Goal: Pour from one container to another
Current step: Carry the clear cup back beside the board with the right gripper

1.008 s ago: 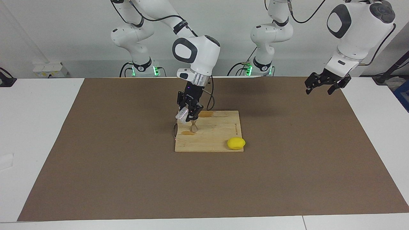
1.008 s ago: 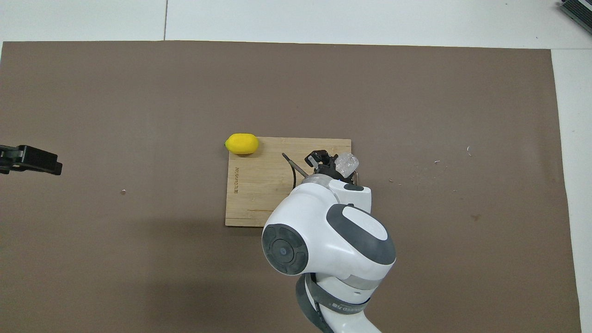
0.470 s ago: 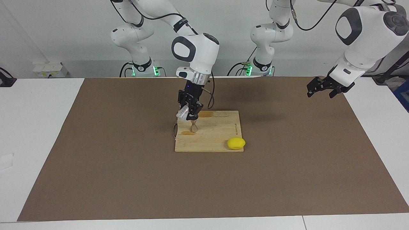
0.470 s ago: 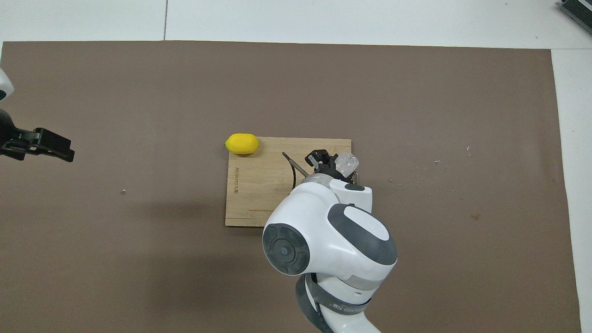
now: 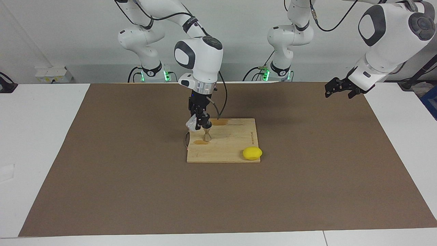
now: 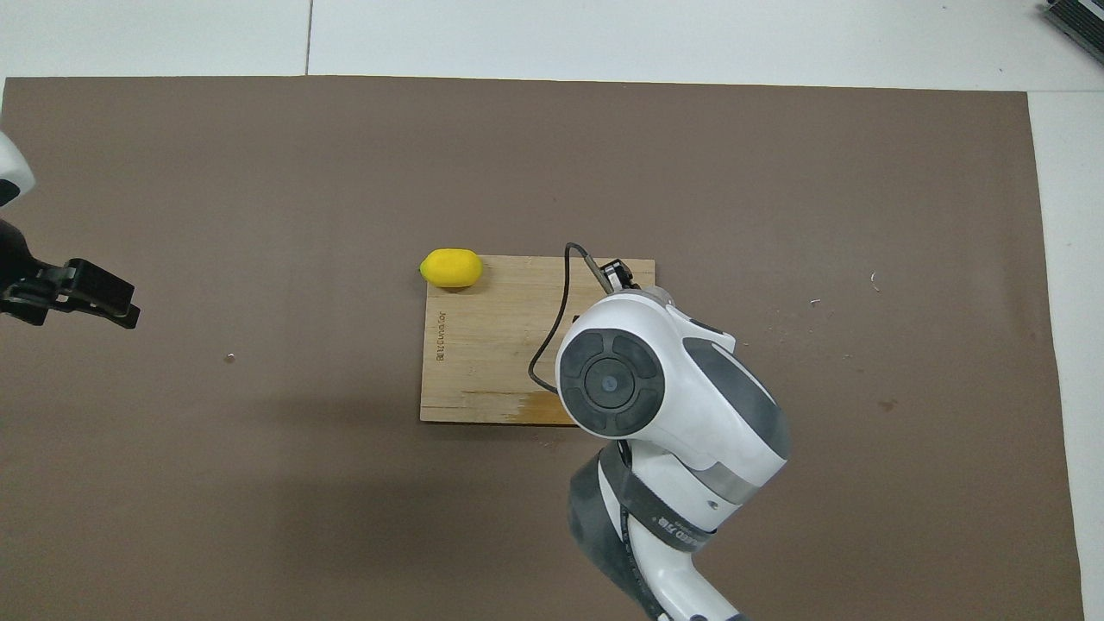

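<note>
Right gripper (image 5: pixel 201 122) clenched on clear cup (image 5: pixel 192 124), raised over the wooden cutting board (image 5: pixel 235 143) edge toward the right arm's end. Cup tilted, mouth beside the rim of metal jigger (image 5: pixel 207 135). Wrist swung more upright than a second ago; in the overhead view the arm's head now covers cup and jigger, only the cup visible there before. Jigger upright on the board, unmoved. Brown stains on the board beside the jigger and at the edge nearest the robots. Yellow lemon (image 5: pixel 252 153) at the board's corner farther from the robots, toward the left arm's end, unmoved. Left gripper (image 5: pixel 340 87) released, waiting over the brown mat (image 5: pixel 136 191) toward its own end; drawn slightly lower than before.
</note>
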